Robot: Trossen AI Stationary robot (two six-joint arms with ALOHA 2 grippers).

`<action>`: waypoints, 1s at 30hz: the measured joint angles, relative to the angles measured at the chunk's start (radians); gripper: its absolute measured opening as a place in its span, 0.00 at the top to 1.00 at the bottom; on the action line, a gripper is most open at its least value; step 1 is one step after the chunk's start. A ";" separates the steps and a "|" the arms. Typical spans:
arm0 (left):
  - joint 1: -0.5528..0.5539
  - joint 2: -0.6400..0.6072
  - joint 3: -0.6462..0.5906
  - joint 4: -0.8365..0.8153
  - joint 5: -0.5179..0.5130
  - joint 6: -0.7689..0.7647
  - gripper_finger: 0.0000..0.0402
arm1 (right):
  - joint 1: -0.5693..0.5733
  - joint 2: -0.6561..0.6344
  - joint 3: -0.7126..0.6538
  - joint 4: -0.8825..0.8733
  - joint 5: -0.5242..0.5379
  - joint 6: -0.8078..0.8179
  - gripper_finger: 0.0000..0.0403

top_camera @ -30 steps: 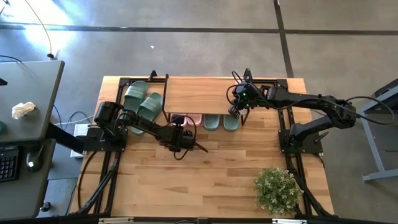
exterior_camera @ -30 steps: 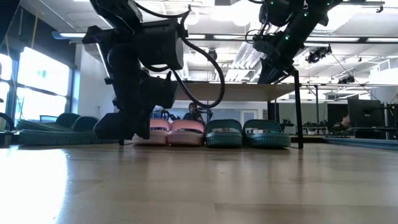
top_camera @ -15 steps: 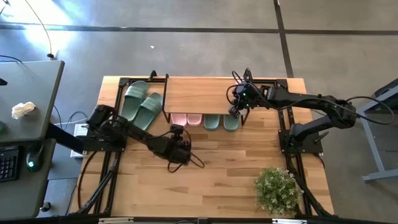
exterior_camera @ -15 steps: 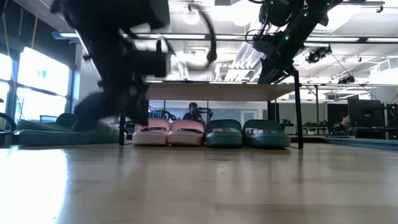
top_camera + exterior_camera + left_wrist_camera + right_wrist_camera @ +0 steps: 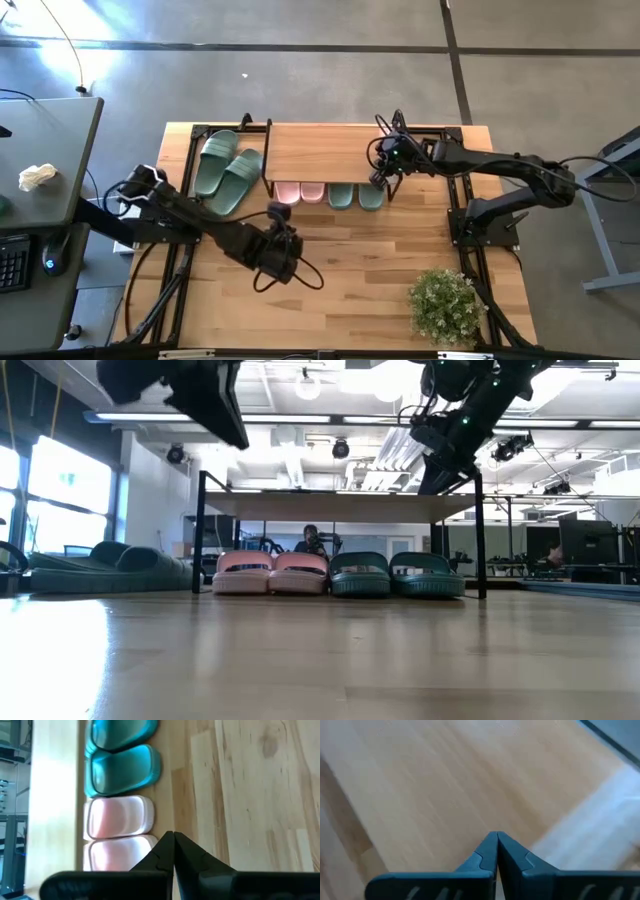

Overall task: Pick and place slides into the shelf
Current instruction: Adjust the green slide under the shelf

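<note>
Slides and shelf. High view: under the shelf stand two pink slides and two green slides; another green pair lies beside the shelf's left end. Left gripper hovers in front of the shelf; right gripper is at its right front corner. Low view: all four slides sit in a row beneath the shelf. Left wrist view: fingers pressed together, empty. Right wrist view: fingers likewise closed, empty.

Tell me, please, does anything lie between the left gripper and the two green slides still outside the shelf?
Nothing visible does. The left gripper, shut and empty, hovers over bare table; the green slides lie left of the shelf, with only tabletop between.
</note>
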 joint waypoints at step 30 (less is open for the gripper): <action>0.001 -0.147 0.005 -0.269 0.039 -0.006 1.00 | 0.704 -0.061 0.006 -0.034 0.385 0.442 1.00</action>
